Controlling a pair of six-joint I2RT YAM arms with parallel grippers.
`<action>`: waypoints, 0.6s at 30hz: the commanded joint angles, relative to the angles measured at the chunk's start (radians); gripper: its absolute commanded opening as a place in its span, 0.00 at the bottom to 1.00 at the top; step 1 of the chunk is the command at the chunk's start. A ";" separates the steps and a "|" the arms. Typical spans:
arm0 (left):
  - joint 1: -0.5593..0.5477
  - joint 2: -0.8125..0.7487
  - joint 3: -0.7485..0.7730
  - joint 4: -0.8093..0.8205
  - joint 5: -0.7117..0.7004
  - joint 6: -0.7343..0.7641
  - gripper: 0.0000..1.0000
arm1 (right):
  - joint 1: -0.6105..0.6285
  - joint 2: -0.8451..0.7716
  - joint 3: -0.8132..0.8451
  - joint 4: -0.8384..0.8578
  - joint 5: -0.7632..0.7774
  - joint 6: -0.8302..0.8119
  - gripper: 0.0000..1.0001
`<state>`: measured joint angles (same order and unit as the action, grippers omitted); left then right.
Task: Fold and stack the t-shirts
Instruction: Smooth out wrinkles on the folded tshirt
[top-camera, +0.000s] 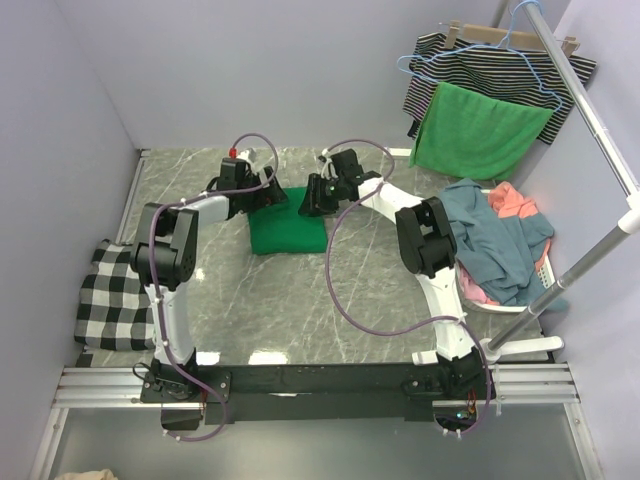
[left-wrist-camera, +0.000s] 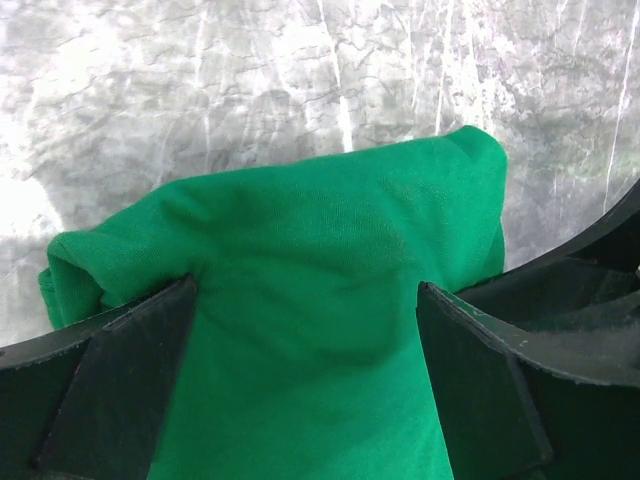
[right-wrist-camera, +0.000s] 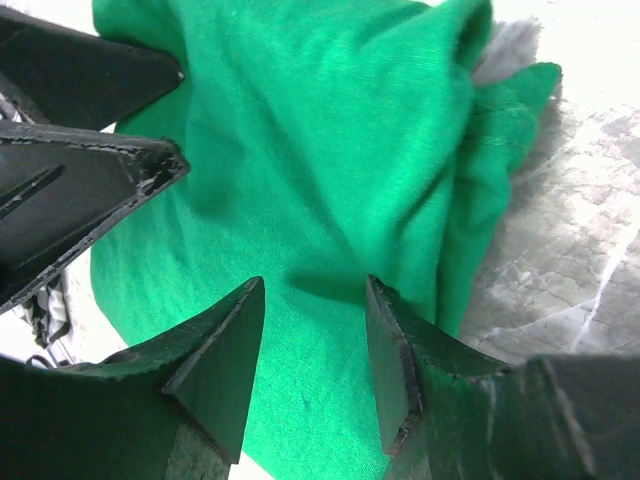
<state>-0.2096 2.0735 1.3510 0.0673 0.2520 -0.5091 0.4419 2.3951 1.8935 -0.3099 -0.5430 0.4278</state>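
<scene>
An emerald green t-shirt (top-camera: 287, 233) lies folded into a small rectangle on the marble table, toward the back middle. My left gripper (top-camera: 268, 196) hangs over its far left edge, open wide, the cloth (left-wrist-camera: 300, 220) showing between the spread fingers (left-wrist-camera: 307, 290). My right gripper (top-camera: 312, 202) stands over the far right edge, open about halfway, with the green fabric (right-wrist-camera: 330, 130) seen flat below the gap (right-wrist-camera: 315, 290) and nothing pinched. A dusty blue t-shirt (top-camera: 495, 245) and a coral one (top-camera: 512, 200) lie heaped in a white basket (top-camera: 547, 268) at the right.
A black-and-white checked cloth (top-camera: 112, 295) lies at the table's left edge. A striped garment (top-camera: 470, 65) and a bright green cloth (top-camera: 478, 130) hang from a rail (top-camera: 590, 110) at the back right. The left gripper's fingers (right-wrist-camera: 90, 120) show close by in the right wrist view.
</scene>
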 joint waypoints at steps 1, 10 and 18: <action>0.036 -0.046 -0.073 -0.035 -0.088 0.000 1.00 | -0.023 -0.014 -0.050 -0.051 0.089 -0.004 0.52; 0.062 -0.216 -0.211 0.029 -0.201 -0.029 0.99 | -0.028 -0.125 -0.234 0.042 0.112 0.003 0.51; 0.061 -0.401 -0.277 0.008 -0.100 -0.078 0.99 | -0.028 -0.278 -0.346 0.107 0.113 -0.015 0.52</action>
<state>-0.1413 1.7908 1.1255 0.0471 0.0906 -0.5438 0.4252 2.2314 1.6066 -0.1837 -0.4866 0.4454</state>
